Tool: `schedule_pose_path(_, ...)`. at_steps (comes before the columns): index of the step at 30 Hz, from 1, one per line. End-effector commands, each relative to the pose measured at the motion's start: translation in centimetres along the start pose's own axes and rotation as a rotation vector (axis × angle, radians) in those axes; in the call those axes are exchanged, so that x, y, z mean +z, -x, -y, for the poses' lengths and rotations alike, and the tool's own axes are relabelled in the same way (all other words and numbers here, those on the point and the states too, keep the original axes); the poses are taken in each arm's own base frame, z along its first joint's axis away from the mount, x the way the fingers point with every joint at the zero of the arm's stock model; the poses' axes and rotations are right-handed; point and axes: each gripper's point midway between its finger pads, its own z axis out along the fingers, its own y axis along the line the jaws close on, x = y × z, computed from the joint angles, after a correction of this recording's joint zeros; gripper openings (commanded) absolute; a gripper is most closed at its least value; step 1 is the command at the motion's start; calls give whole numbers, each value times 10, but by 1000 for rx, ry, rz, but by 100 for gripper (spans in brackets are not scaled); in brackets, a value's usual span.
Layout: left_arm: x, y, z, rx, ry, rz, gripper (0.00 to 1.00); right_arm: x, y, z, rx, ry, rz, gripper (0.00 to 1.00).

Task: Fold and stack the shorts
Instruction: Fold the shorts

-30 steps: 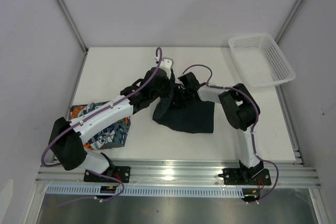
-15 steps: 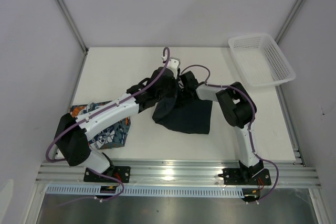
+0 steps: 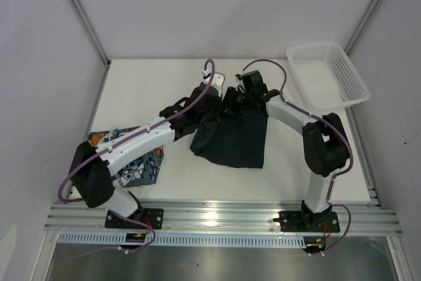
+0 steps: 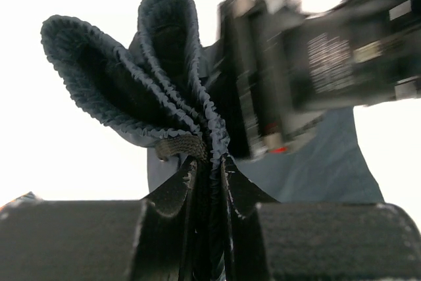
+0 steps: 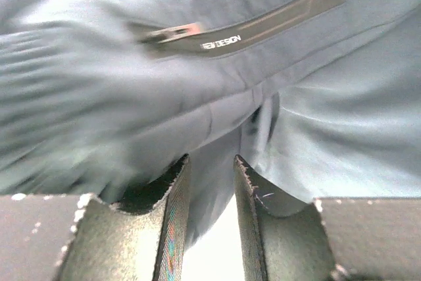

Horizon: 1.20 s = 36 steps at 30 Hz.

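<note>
The plain dark navy-teal shorts (image 3: 230, 141) hang bunched at mid-table, their top edge lifted. My left gripper (image 3: 212, 104) is shut on the gathered elastic waistband (image 4: 172, 100), which fans out above the jaws. My right gripper (image 3: 248, 93) is at the shorts' top right; its jaws stand narrowly apart with a fold of the dark cloth (image 5: 217, 156) just ahead of them. A pocket strip with small lettering (image 5: 263, 27) shows above. The printed orange, teal and white shorts (image 3: 135, 166) lie folded at the left, partly under my left arm.
A white mesh basket (image 3: 327, 76) stands at the table's back right corner. The table's (image 3: 151, 83) left edge runs along a metal rail near the printed shorts. My right arm's elbow (image 3: 325, 144) juts out to the right of the dark shorts.
My right gripper moved up and to the right along the shorts' top edge, and its elbow swung out to the right. The shorts' top right corner rose. My left gripper hardly moved.
</note>
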Motion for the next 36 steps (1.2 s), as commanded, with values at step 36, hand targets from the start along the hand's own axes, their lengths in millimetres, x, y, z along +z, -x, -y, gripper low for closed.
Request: schedule_pose_path(36, 3, 25, 60, 179, 32, 65, 1, -97, -21, 219, 66, -568, 84, 8)
